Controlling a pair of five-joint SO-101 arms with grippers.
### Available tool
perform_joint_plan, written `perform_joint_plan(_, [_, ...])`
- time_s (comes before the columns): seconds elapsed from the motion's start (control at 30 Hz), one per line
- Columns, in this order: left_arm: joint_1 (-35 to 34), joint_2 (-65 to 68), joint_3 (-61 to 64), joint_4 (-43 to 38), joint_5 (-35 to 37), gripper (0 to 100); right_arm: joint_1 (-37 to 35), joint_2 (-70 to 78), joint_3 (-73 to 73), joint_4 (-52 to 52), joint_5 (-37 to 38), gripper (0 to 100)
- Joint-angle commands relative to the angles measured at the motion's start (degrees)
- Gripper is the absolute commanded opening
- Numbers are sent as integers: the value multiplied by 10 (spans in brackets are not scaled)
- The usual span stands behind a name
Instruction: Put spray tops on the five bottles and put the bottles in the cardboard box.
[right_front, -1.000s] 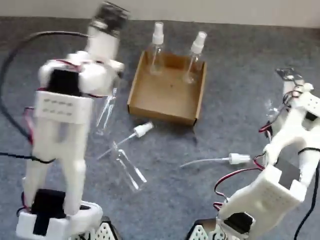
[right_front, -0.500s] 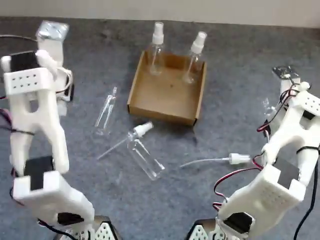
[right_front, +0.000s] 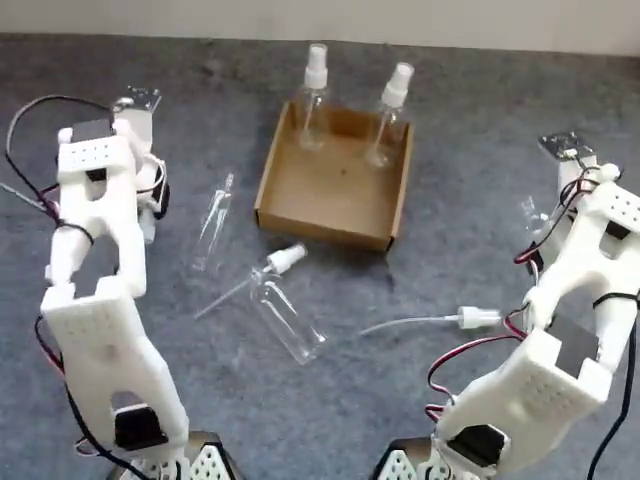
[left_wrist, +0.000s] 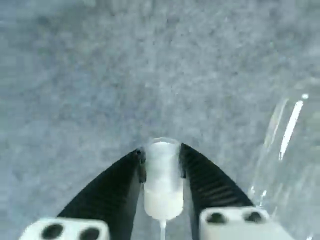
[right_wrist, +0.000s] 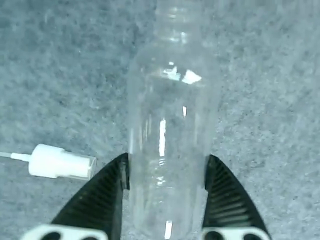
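Note:
A white spray top (left_wrist: 162, 182) lies under my left gripper (left_wrist: 161, 159), which hangs low over the grey mat at the far left (right_front: 150, 215). My right gripper (right_wrist: 167, 167) is shut on an uncapped clear bottle (right_wrist: 170, 125) at the right side of the table (right_front: 540, 215). The cardboard box (right_front: 300, 215) holds two upright bottles with spray tops (right_front: 313, 95) (right_front: 388, 115). One uncapped bottle (right_front: 212, 222) lies left of the box, another (right_front: 288, 315) in front of it. Loose spray tops lie at the box's front (right_front: 285, 258) and near the right arm (right_front: 478, 317) (right_wrist: 60, 161).
Each loose spray top trails a thin dip tube across the mat. Red and black cables hang beside both arms. The mat's far edge meets a pale wall behind the box.
My left arm has swung from beside the box out to the far left. The bottle lying in front of the box shifted toward the spray top. The right arm kept still.

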Motion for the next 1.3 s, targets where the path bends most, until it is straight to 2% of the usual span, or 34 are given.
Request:
perform_joint_plan(0.0, [17,2,-46,-8,-3,104,4,-8,-29,-8,7,80])
perform_joint_plan(0.33, [7,9,-46,-8,-4,103,5,-8,-29,-8,8,80])
perform_joint_plan(0.5, [-7,9,-29,8,-5,83,12,-8,-29,-8,37,80])
perform_joint_plan(0.77, [-15,9,37,3,-33,83,15,-8,-29,-8,40,80])
perform_joint_plan(0.87, [-15,6,39,3,-33,4,16,-7,-29,-8,40,80])
perform_joint_plan(0.93, [-14,2,38,7,-33,11,15,-7,-29,-10,40,80])
perform_joint_plan(1.0, [-7,-18,26,9,-32,2,12,-4,-29,-30,40,80])
perform_joint_plan(1.13, [16,-97,29,69,-29,3,-1,37,-29,-58,37,80])
perform_joint_plan(1.27, [36,-214,81,86,-28,3,-12,86,-34,-57,27,80])
